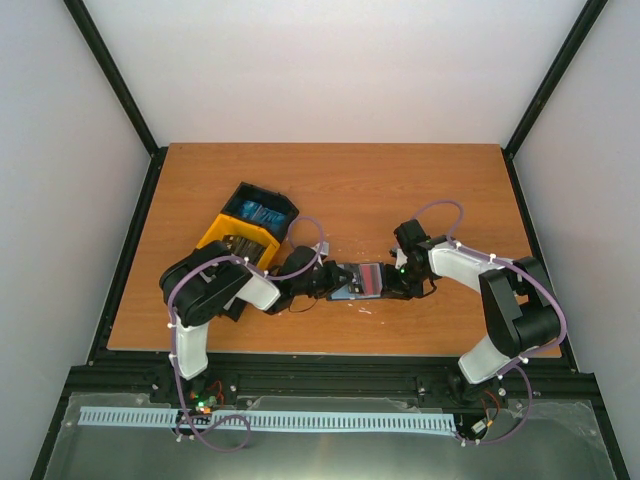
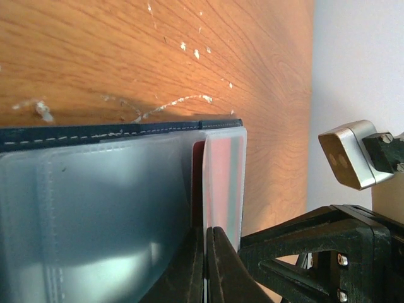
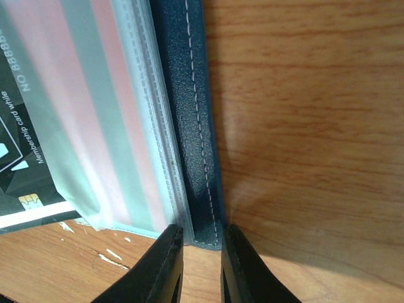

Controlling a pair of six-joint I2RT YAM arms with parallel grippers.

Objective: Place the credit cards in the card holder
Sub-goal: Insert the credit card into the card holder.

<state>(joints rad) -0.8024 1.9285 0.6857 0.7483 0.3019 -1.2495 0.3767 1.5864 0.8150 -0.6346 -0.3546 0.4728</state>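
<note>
Card holder (image 1: 357, 280) lay open at lower centre, pinched at its right end.
Left gripper shut on a card, right gripper nearly closed on the holder's right edge; table (image 1: 400, 190) stretched wide above, bin (image 1: 245, 225) upper left.

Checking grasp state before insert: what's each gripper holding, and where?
Left gripper pinches a black card partly in a clear inner pocket of the open card holder; right gripper clamps the stitched edge of the navy cover.
</note>
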